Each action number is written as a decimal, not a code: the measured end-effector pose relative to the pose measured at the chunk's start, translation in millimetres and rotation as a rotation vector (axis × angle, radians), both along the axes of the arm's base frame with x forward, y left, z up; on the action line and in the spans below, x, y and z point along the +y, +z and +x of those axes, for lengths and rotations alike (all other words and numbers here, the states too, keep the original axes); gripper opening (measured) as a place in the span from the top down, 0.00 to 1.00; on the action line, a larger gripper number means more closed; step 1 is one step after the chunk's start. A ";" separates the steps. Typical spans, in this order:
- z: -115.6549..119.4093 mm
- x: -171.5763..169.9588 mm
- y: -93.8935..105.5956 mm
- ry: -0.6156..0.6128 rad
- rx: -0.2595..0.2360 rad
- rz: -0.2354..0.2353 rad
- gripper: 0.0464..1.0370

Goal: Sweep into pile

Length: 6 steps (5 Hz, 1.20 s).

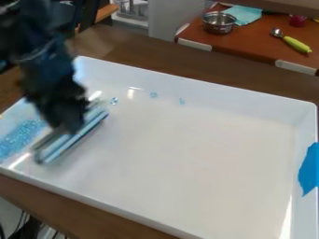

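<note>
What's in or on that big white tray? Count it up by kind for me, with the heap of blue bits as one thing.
Heap of blue bits: 1
Stray blue spots away from the heap: 3
Long-edged sweeping tool: 1
Blue patch on the right wall: 1
Total: 6

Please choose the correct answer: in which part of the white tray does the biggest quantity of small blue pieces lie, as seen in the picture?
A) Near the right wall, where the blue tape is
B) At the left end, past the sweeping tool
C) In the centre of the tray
B: the dense patch of small blue pieces lies at the left end of the white tray, left of the sweeping tool.
</note>
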State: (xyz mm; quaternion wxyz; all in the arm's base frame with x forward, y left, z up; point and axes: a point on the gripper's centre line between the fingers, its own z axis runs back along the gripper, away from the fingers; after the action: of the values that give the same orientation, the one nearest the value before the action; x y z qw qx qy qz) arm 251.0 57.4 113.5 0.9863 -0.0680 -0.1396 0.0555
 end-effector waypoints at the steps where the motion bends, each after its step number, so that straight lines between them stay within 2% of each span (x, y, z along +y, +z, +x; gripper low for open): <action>1: 27.5 -30.3 13.8 0.046 -0.002 -0.004 0.71; 2: 48.8 -61.6 15.1 0.061 0.009 -0.007 0.71; 3: 64.9 -86.6 5.6 0.071 0.027 -0.025 0.71; 4: 76.7 -105.1 -5.6 0.040 0.020 -0.040 0.71; 6: 93.7 -108.7 -16.9 0.048 -0.036 -0.045 0.71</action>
State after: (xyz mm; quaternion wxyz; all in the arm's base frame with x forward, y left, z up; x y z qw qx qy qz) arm 344.7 -51.3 96.6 0.9803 -0.0878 -0.1574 0.0809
